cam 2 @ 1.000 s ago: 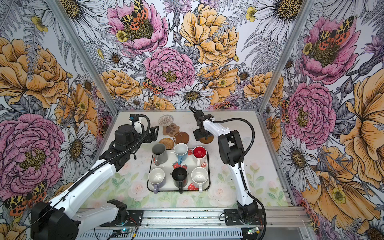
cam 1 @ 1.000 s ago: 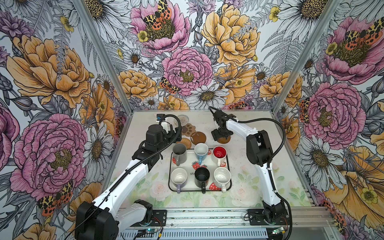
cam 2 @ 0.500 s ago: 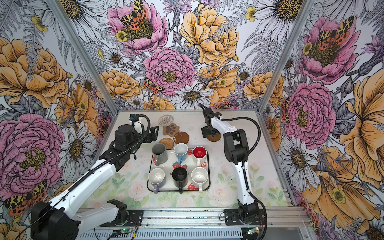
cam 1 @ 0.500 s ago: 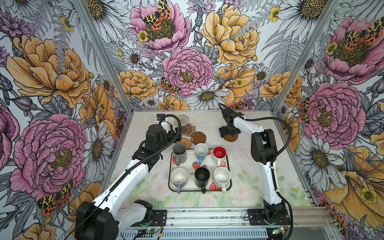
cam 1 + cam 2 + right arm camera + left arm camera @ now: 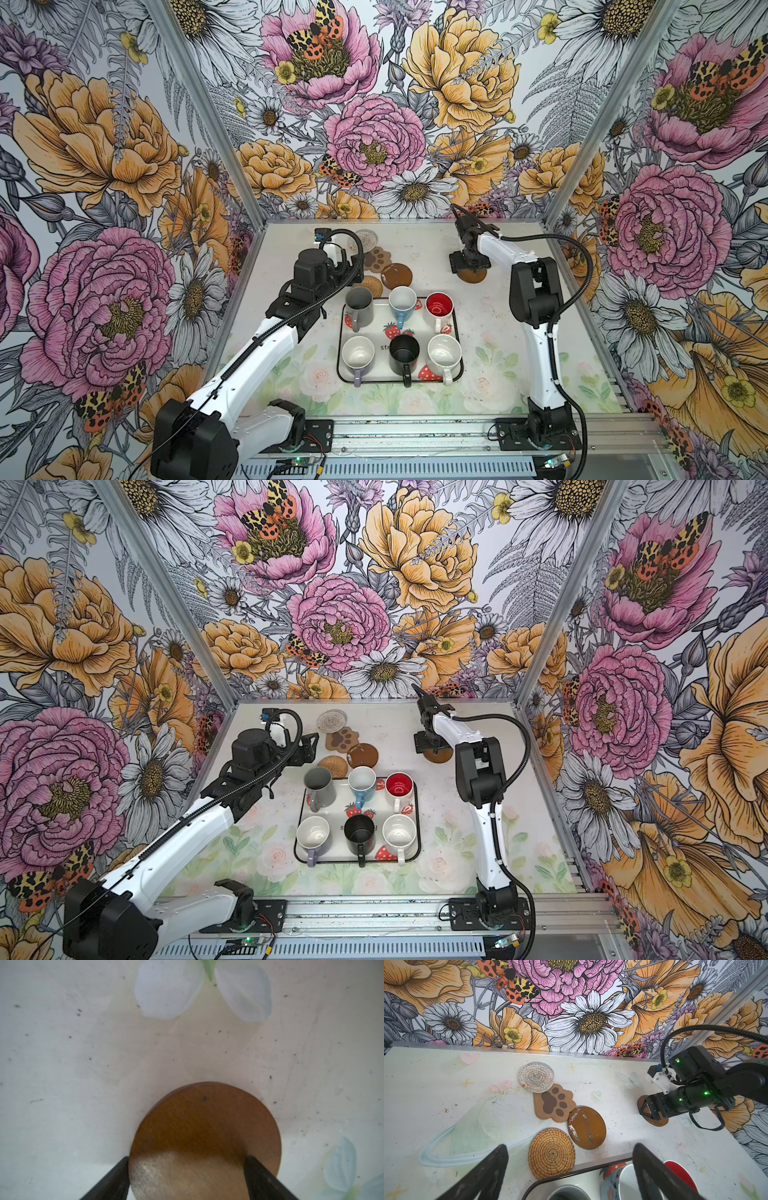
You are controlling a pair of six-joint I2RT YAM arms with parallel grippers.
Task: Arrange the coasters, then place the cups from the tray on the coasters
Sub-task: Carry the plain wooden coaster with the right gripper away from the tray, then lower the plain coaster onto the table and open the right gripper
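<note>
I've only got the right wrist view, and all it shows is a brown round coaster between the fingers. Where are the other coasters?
Observer: Four more lie clustered to the left of your brown coaster, apart from it: the grey-white woven coaster, paw coaster, second brown coaster and rattan coaster.
Operator: Are any cups on coasters yet?
Observer: None. All six, from the grey cup to the speckled cup, stand on the tray.
</note>
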